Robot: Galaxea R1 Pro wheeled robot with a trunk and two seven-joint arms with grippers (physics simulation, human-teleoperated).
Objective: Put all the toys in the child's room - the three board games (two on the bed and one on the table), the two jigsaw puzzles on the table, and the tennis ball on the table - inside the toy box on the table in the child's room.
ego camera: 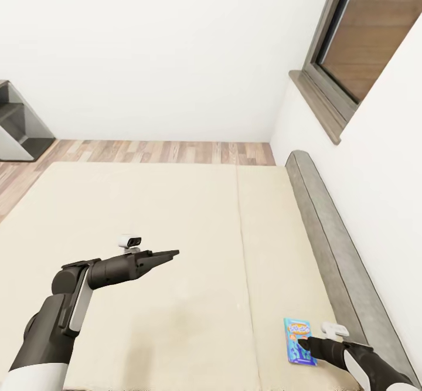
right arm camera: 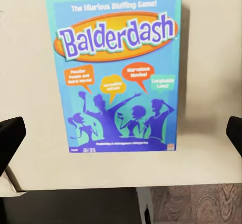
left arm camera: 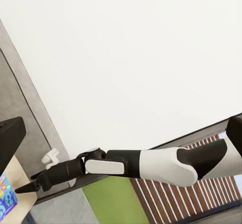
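Note:
A small blue board game (ego camera: pixel 298 340), printed "Balderdash", lies flat on the bed's cream mattress (ego camera: pixel 146 221) near its front right corner. In the right wrist view this board game (right arm camera: pixel 119 73) lies face up close ahead. My right gripper (ego camera: pixel 306 344) hovers at the box's near edge, open, and its fingertips (right arm camera: pixel 10 138) stand wider apart than the box. My left gripper (ego camera: pixel 170 254) floats above the middle of the mattress, open and empty. The left wrist view catches a corner of the blue game (left arm camera: pixel 6 196) and my right arm (left arm camera: pixel 151 166).
The dark grey padded bed frame (ego camera: pixel 328 227) runs along the white wall at the right, under a wood-framed window (ego camera: pixel 351 45). Wooden floor (ego camera: pixel 146 152) lies beyond the bed. A grey shelf unit (ego camera: pixel 17 124) stands at the far left.

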